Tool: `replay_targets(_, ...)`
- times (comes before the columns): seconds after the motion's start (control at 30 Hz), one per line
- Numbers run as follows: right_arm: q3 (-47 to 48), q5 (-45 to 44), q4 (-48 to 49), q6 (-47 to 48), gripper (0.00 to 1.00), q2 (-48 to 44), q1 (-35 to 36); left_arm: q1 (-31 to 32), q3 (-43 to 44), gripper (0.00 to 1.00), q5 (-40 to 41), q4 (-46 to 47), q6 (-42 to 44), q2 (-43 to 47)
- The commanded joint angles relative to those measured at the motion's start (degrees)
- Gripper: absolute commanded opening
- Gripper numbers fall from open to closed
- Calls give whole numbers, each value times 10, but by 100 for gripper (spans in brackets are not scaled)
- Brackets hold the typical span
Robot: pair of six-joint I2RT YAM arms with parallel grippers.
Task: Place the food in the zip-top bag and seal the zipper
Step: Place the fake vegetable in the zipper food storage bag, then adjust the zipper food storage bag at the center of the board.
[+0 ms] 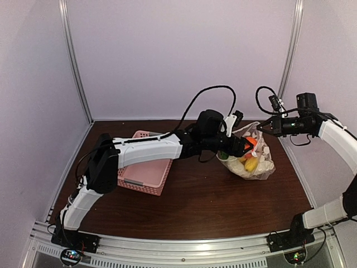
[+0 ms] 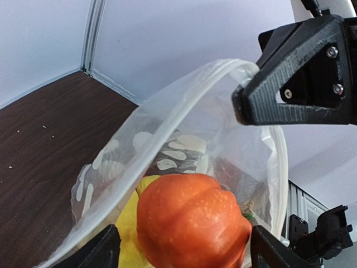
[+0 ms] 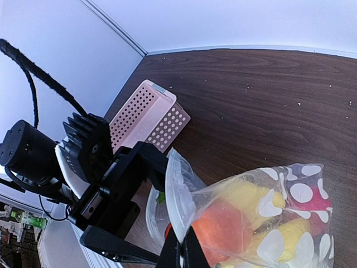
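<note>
Left gripper (image 2: pixel 184 245) held an orange toy fruit (image 2: pixel 189 220) between parted fingers at the mouth of the zip-top bag (image 1: pixel 254 162) — bag interior lay straight ahead, roughly 12 o'clock in the left wrist view. Right gripper (image 3: pixel 181 251) was pinched closed on the bag's rim (image 3: pixel 175 190), holding it open — bag stood at table's 2 o'clock.

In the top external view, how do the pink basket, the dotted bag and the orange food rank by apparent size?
1. pink basket, though the left arm hides part of it
2. dotted bag
3. orange food, clearly the smallest
</note>
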State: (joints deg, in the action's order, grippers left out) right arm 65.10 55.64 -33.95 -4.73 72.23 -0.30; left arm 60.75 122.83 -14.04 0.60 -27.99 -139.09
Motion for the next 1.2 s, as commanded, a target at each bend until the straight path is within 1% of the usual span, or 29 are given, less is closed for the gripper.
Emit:
replay_targets(0.0, 39, 31, 8, 2, 0, 7, -18, -2, 2, 82, 7, -30, 62, 97)
replay_targets(0.03, 47, 24, 4, 7, 0, 12, -23, -2, -19, 83, 11, -28, 75, 125)
replay_targets(0.1, 52, 5, -6, 24, 0, 20, -27, -3, -91, 83, 43, 1, 92, 191)
replay_targets(0.17, 40, 6, 2, 21, 0, 24, -27, -3, -165, 89, 95, 28, 98, 244)
replay_targets(0.2, 27, 10, 12, 14, 0, 27, -27, -3, -188, 93, 122, 25, 99, 256)
replay_targets(0.23, 15, 14, 25, 2, 0, 28, -27, -3, -200, 95, 150, 13, 101, 260)
replay_targets(0.3, -5, 21, 59, -18, 0, 30, -26, -6, -201, 94, 193, -34, 86, 245)
replay_targets(0.33, -8, 21, 66, -20, 0, 32, -26, -9, -198, 91, 186, -52, 62, 233)
replay_targets(0.37, -10, 22, 70, -23, 0, 33, -26, -13, -196, 86, 166, -56, 20, 223)
replay_targets(0.4, -11, 23, 73, -25, 0, 35, -26, -15, -199, 83, 146, -50, -10, 213)
replay_targets(0.5, -12, 26, 80, -32, 0, 39, -26, -13, -200, 79, 80, -25, -76, 177)
replay_targets(0.57, -12, 25, 81, -32, 0, 38, -26, -6, -187, 77, 54, -21, -88, 154)
replay_targets(0.67, -19, 19, 81, -29, 0, 37, -26, 2, -181, 76, 43, -18, -95, 130)
replay_targets(0.8, -29, 13, 86, -28, 0, 32, -26, 1, -168, 70, 51, -27, -114, 100)
replay_targets(0.83, -29, 12, 86, -27, 0, 31, -26, 1, -164, 68, 53, -30, -120, 93)
replay_targets(0.93, -33, 10, 85, -26, 0, 29, -26, -8, -166, 52, 35, -10, -147, 78)
replay_targets(1.0, -35, 9, 84, -24, 0, 28, -26, -12, -166, 43, 21, 11, -167, 69)
replay_targets(1.03, -36, 7, 83, -23, 0, 26, -26, -14, -165, 37, 19, 18, -175, 67)
replay_targets(1.07, -38, 5, 82, -22, 0, 25, -26, -14, -165, 33, 20, 21, -179, 65)
replay_targets(1.1, -40, 4, 82, -20, 0, 24, -26, -16, -164, 27, 21, 25, -182, 62)
replay_targets(1.17, -44, 1, 82, -18, 0, 20, -26, -18, -159, 10, 21, 27, -191, 59)
